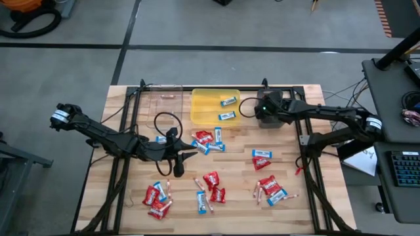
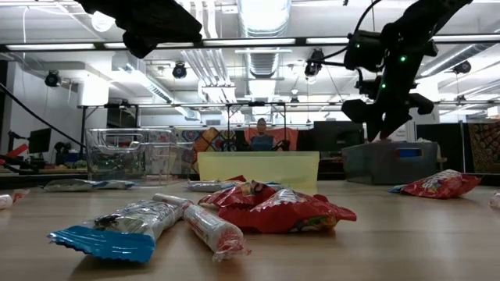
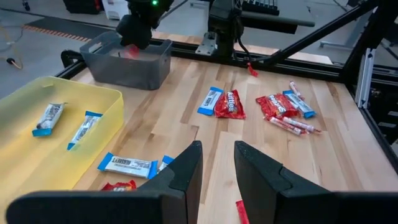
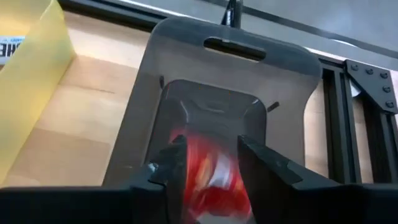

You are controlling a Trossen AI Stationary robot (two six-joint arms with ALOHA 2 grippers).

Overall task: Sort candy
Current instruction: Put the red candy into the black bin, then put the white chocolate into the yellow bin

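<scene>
Right wrist view: right tool (image 4: 208, 163) parted around blurred red packet (image 4: 211, 171), inside dark tray (image 4: 149, 93) walls.

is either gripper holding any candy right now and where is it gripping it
The left gripper holds nothing. A red packet sits blurred between the right gripper's fingers over the dark tray; held or released cannot be told.

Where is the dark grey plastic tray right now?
In the high view, the dark grey plastic tray sits at the table's far right, beside the yellow tray, under the right gripper.
</scene>
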